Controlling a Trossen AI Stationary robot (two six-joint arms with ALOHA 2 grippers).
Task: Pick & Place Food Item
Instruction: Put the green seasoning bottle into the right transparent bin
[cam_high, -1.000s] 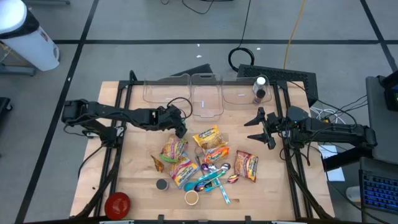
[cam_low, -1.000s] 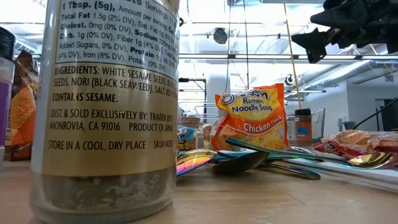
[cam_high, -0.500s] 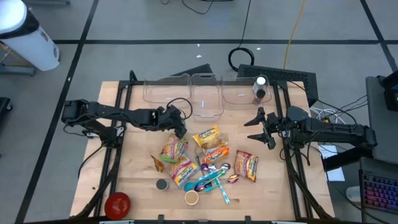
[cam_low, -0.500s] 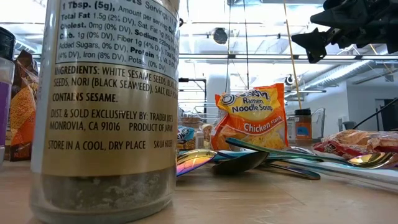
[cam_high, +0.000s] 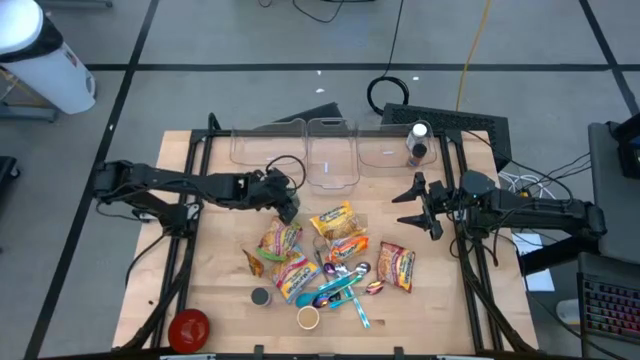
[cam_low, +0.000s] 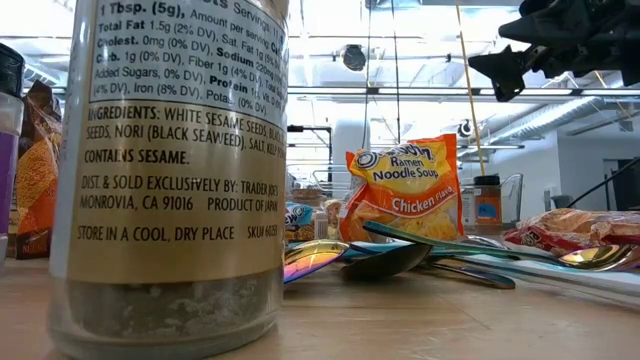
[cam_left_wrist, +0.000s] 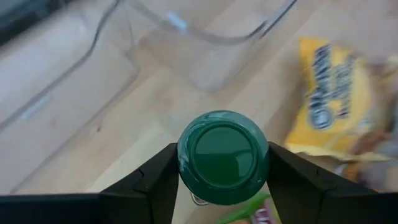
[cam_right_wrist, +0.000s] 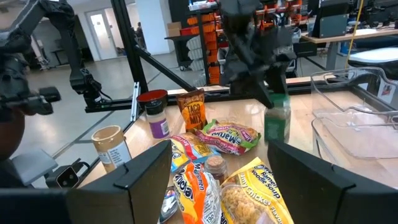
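Note:
A jar with a round green lid (cam_left_wrist: 222, 155) stands between the fingers of my left gripper (cam_high: 288, 205), which is shut on it. This is left of the middle of the table, just past the heap of ramen packets (cam_high: 333, 218). The right wrist view shows the same jar (cam_right_wrist: 277, 123) under the dark left gripper. In the high view the gripper hides the jar. My right gripper (cam_high: 424, 206) hovers open and level at the table's right side, holding nothing. My left gripper pinches the jar at its top, one finger (cam_left_wrist: 155, 177) on each side of the green lid's rim (cam_left_wrist: 184, 163). The fingers come slanting down from the table's left side. The jar stays upright below them; I cannot tell whether its base (cam_right_wrist: 277, 140) is off the table.
Three clear tubs (cam_high: 333, 158) line the far edge, with two spice jars in the right-hand one. More ramen packets (cam_high: 397, 265), spoons (cam_high: 345, 285), a grey-lidded jar (cam_high: 261, 296), a small cup (cam_high: 308, 318) and a red lid (cam_high: 188, 327) fill the near half.
The rear part of my left arm has shifted a little toward the table's left edge. Its gripper stays over the same spot by the ramen packets.

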